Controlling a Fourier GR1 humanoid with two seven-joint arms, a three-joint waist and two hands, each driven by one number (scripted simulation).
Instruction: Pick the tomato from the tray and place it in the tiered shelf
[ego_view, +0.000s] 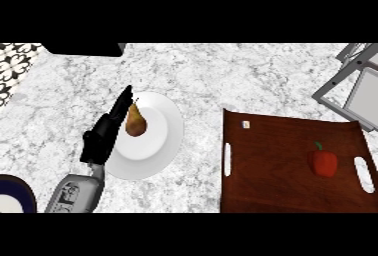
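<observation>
A steep downward look at a white-and-grey marbled desk (221, 75). At the right sits a dark brown wooden tray (280, 190) with a slot handle cut into its left and right ends. On the tray, toward its right side and near the right handle, lies a red tomato (323, 163) with a small green stem on top (it looks a little tall and lobed for a tomato). A tiny pale tag (245, 124) lies near the tray's upper left corner.

Beyond the tray's upper right corner, at the view's right edge, is part of the grey tiered shelf (347, 85), seen as slanted metal frames; it stands apart from the tomato.

Left of centre is a white round plate (159, 150) holding a brown pear (134, 121), stem pointing up the view. The left robot hand (107, 132), black on a grey forearm, comes in from the lower left and rests along the plate's left rim, its fingers straight and held together, lying just beside the pear and holding nothing.

A dark blue-rimmed plate (15, 192) shows partly at the lower left edge. A black block (85, 48) sits at the top, with patterned tiling (15, 65) at upper left.
</observation>
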